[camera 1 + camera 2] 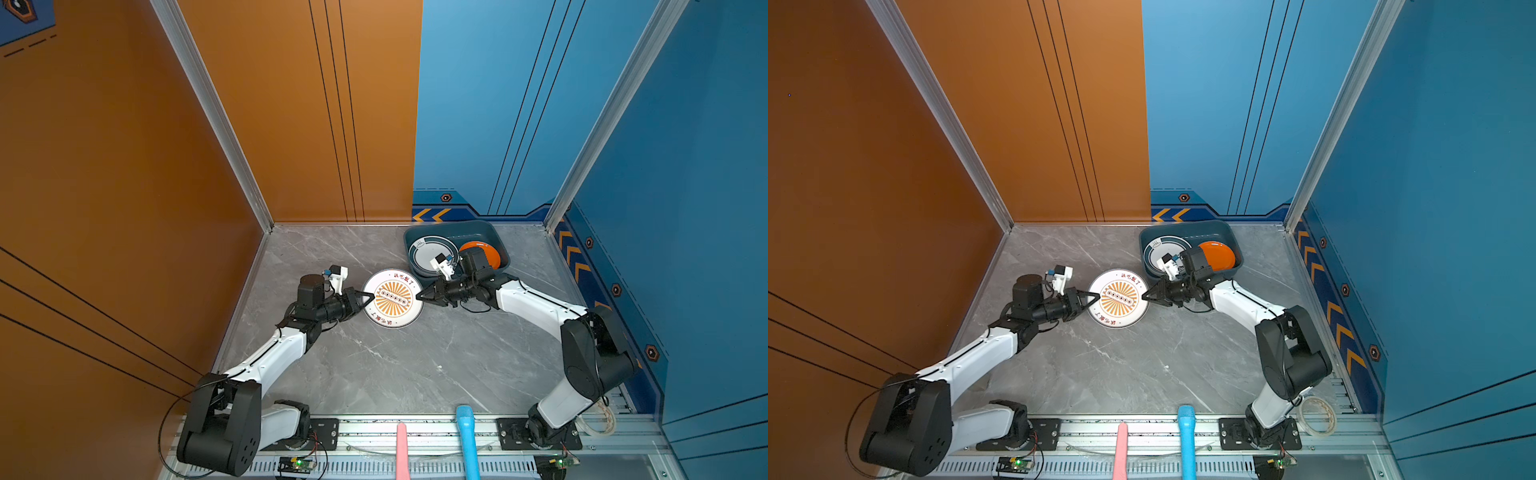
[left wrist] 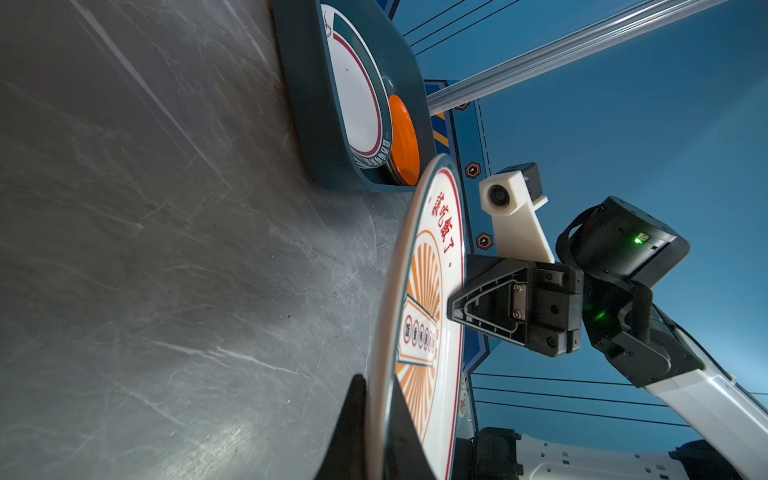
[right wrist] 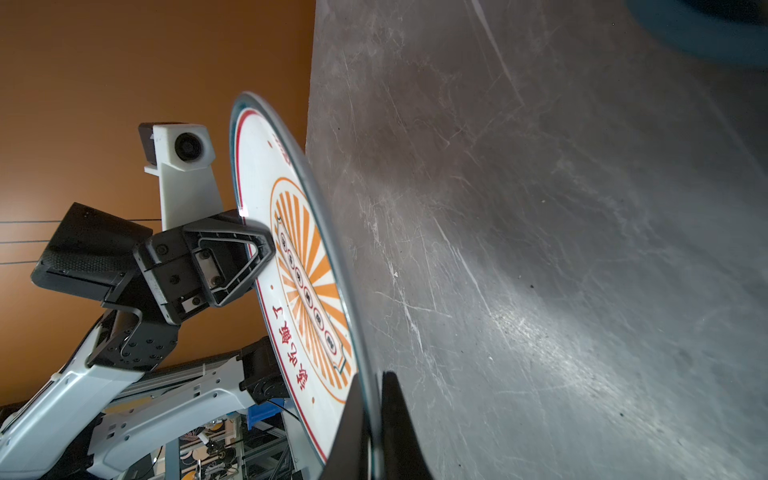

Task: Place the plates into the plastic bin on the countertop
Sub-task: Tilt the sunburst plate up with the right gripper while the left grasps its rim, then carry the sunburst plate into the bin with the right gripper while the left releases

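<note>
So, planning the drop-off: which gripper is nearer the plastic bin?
Right. The right gripper pinches the sunburst plate right beside the plastic bin; the left gripper holds its opposite edge, farther off.

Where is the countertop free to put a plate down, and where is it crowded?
Free: the wide countertop stretch from the sunburst plate to the front rail; also the back-left patch between the orange wall and the plastic bin. Crowded: the middle, where left gripper and right gripper both pinch that plate, and the bin, holding a teal-rimmed plate and an orange plate.
</note>
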Motion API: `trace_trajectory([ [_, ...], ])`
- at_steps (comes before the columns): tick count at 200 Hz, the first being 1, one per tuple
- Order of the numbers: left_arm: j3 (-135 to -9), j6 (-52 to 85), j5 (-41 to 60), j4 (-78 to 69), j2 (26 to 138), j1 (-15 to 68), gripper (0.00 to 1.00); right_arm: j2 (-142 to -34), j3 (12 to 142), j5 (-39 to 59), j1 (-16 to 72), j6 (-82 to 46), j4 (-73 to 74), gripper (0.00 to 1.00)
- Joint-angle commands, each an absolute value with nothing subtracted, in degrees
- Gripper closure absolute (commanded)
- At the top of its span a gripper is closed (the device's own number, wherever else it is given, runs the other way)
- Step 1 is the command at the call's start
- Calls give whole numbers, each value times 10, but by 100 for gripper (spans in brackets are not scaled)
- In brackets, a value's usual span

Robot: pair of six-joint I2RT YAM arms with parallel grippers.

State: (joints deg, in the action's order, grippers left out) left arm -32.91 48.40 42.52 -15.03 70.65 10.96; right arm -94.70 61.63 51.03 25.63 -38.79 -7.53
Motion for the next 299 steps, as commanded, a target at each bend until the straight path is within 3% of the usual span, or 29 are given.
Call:
trace_trajectory([
  [1, -348, 457, 463, -159, 716, 135, 100, -923, 611, 545, 266, -388, -40, 85],
  [28, -352, 459, 468, -162, 716, 140, 100, -914, 594, 572, 259, -415, 14, 65],
  [61, -358, 469, 475, -178, 724, 148, 100, -913, 583, 601, 256, -448, 83, 61],
  [117, -375, 473, 473, -185, 736, 169, 100, -927, 564, 618, 256, -512, 187, 66],
  [183, -379, 470, 466, -185, 748, 181, 96, -939, 566, 618, 252, -527, 208, 89],
  [228, -385, 462, 460, -173, 750, 183, 68, -935, 568, 608, 221, -549, 203, 100],
  [262, -395, 429, 443, -124, 738, 183, 41, -933, 594, 577, 167, -535, 128, 100],
  [275, -400, 414, 436, -103, 731, 183, 25, -936, 615, 560, 148, -515, 79, 100],
  [287, -400, 406, 426, -83, 725, 183, 1, -941, 644, 536, 134, -483, 18, 100],
  [299, -401, 393, 414, -61, 716, 183, 2, -952, 681, 502, 122, -446, -53, 100],
])
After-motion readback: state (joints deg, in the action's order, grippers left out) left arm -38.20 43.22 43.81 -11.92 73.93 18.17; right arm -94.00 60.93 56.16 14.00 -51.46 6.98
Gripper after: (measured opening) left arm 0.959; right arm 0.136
